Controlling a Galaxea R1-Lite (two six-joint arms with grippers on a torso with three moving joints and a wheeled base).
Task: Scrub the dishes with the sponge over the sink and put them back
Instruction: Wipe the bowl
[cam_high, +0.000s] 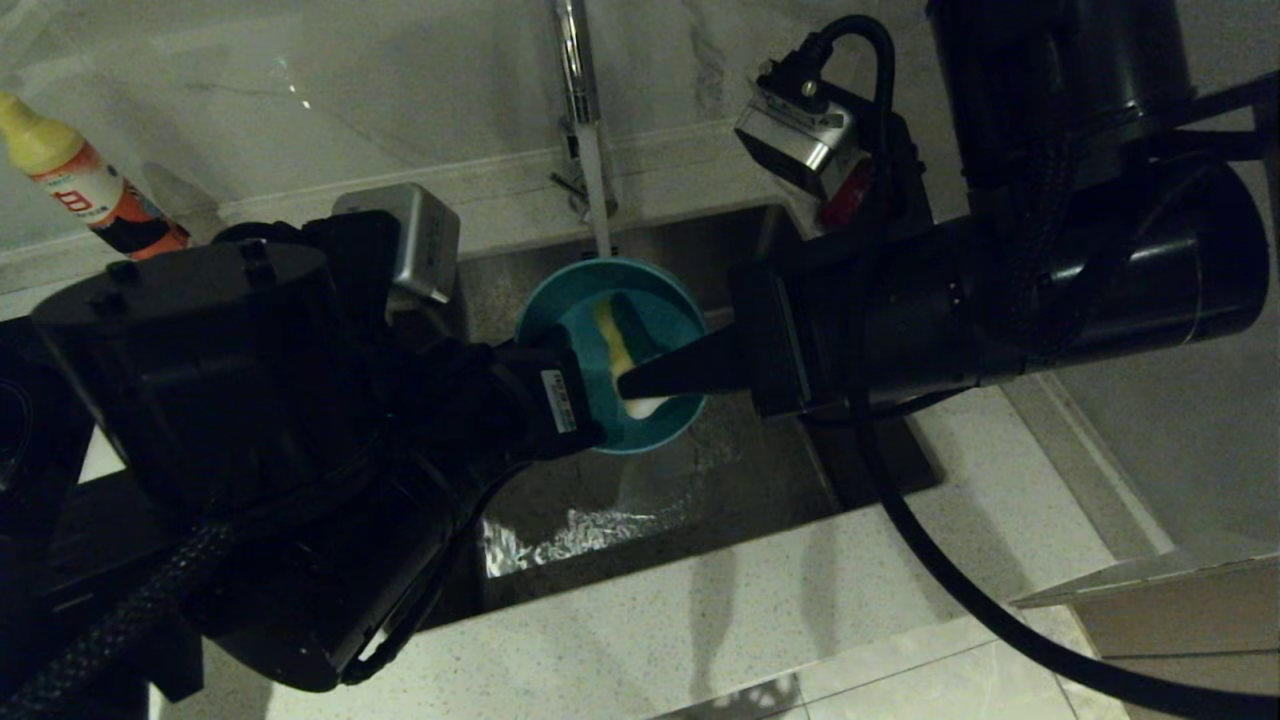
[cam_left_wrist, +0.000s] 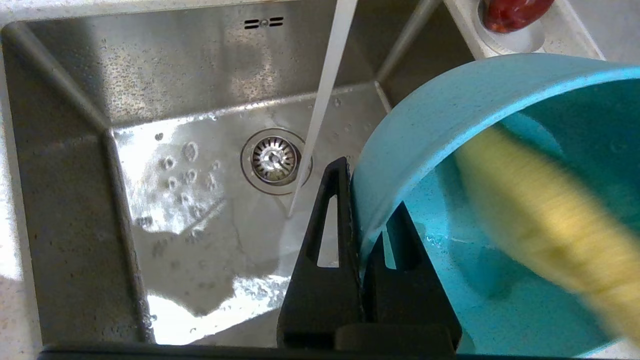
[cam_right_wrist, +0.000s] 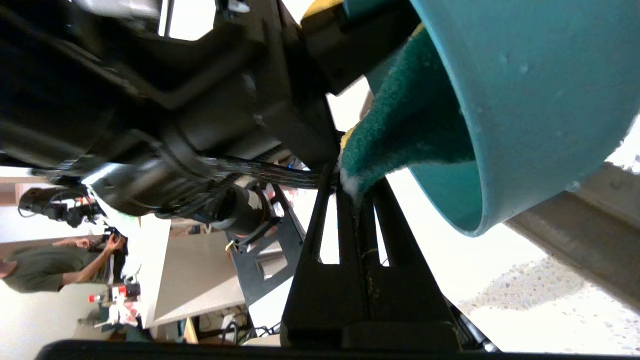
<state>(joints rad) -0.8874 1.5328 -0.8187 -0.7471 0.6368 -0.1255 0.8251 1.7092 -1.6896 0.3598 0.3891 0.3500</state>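
Your left gripper (cam_left_wrist: 361, 220) is pinched on the wall of the light blue round plastic bowl (cam_high: 610, 352): in the left wrist view one black finger lies against the outside of the bowl and the other sits inside it, with the rim between them. It holds the bowl tilted over the large square stainless-steel sink (cam_left_wrist: 150, 110), mouth turned toward your right arm. Past the outer finger, water falls in a thin white stream (cam_left_wrist: 325, 100) from the tall chrome tap (cam_high: 580, 100) and lands on the wet sink floor just beside the round drain strainer (cam_left_wrist: 274, 159).

Your right gripper (cam_right_wrist: 356, 192) reaches in from the opposite side of the bowl, its two fingers pressed together on one edge of the small flat rectangular sponge (cam_right_wrist: 410, 125). The dark green scouring face and the yellow foam layer both show, and a little white foam sits at the pinched edge. Beyond the fingertips the sponge extends into the bowl and lies against its inner wall; in the left wrist view its yellow side is blurred.

Well behind your left gripper, a yellow-capped squeeze bottle with an orange label (cam_high: 85, 180) stands on the pale stone counter (cam_high: 700, 620) by the wall.
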